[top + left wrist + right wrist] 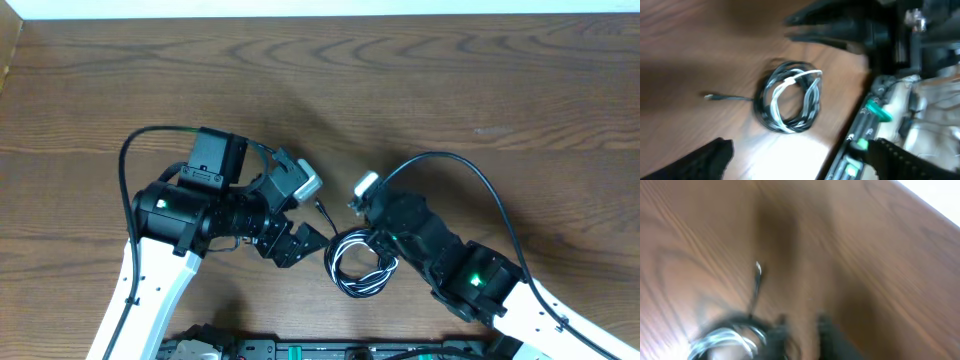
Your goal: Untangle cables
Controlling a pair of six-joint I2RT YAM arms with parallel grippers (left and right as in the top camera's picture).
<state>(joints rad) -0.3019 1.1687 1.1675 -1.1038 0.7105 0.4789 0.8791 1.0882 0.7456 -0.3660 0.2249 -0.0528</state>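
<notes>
So the cables (357, 263) are one small coil of black and white cords, wound up together and lying flat on the wooden table (450, 80), near the front edge and right in the gap between the two arms. One loose end (725, 97) sticks out of the coil and runs off straight across the wood, ending in a tiny plug (709, 96). The rest is just looped over itself, with the white strands mostly on the inner side in the left wrist view. The right gripper (802, 330) is the closer one, sitting right at the edge of the coil. Its view is really blurry, but you can see bare wood between the two dark fingers (826, 327), so the jaws are a little apart with nothing clamped between them. I can't tell whether a finger is actually touching the cords or just sitting beside them. The left gripper (312, 208) is on the other side of the coil, near the loose end, and its jaws are spread wide, with nothing in them. In its own camera the coil sits out ahead on the table, well clear of both fingertips. Each arm also has its own thicker black lead (125, 165) arching over it, separate from the coil.
</notes>
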